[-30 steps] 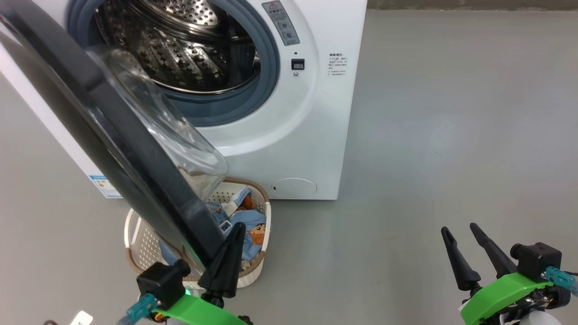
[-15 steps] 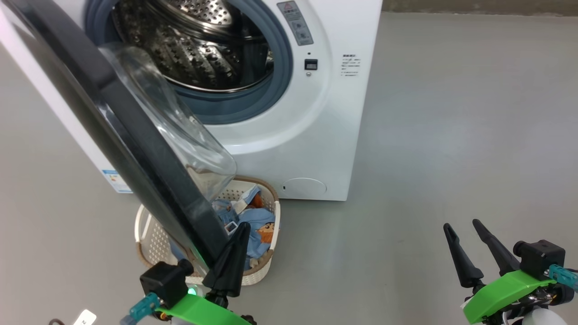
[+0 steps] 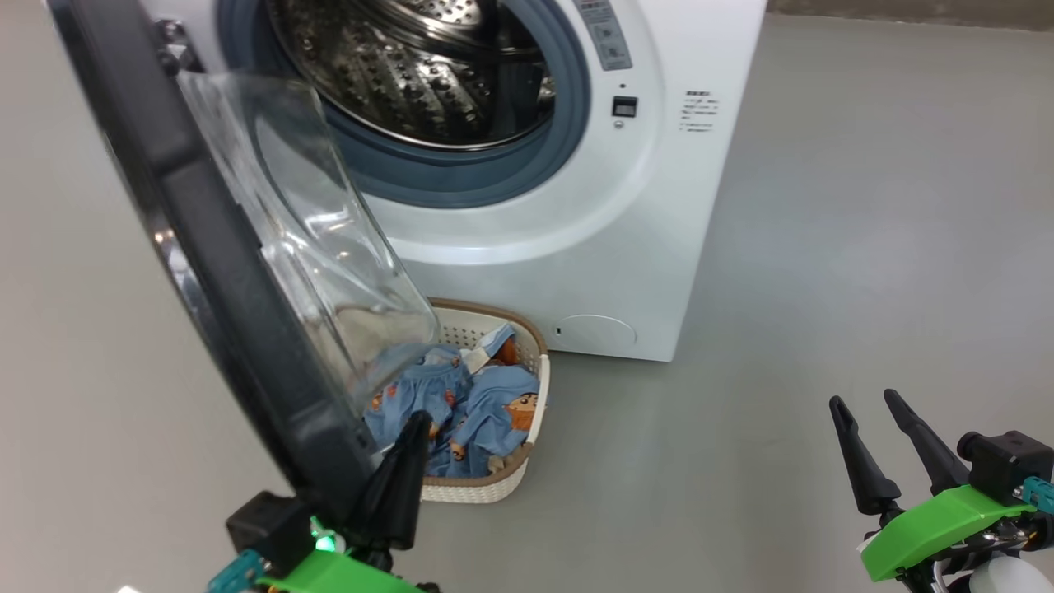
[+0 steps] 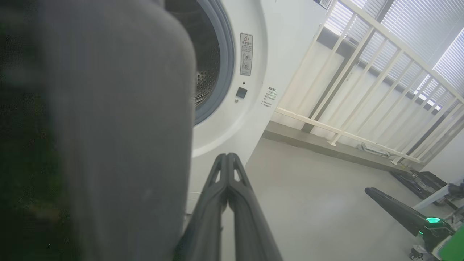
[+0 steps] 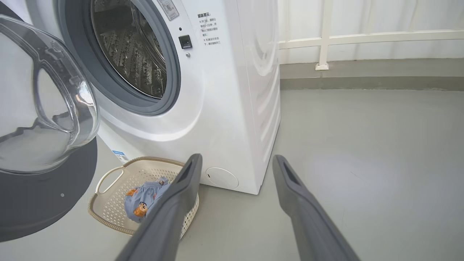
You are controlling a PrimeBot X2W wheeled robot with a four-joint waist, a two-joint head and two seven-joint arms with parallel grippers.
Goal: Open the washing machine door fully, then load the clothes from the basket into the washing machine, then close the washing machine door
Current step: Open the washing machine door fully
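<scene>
Black-ringed washing machine door (image 3: pixel 221 280) with bulging clear glass stands open

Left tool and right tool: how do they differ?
The dark, long-fingered left tool on its green mount is shut; the matching right tool is open. The left tool sits close beside the black-ringed round glass washing machine door; the right tool stands apart over grey floor. Both point up the head view.

In the head view the washing machine door (image 3: pixel 222 272) covers the left half of the basket (image 3: pixel 486 492) and some of the clothes (image 3: pixel 502 408); the top edge cuts off the washing machine (image 3: pixel 659 231). Its printed label (image 3: pixel 698 111) is too small to read. The left wrist view blurs the door.
</scene>
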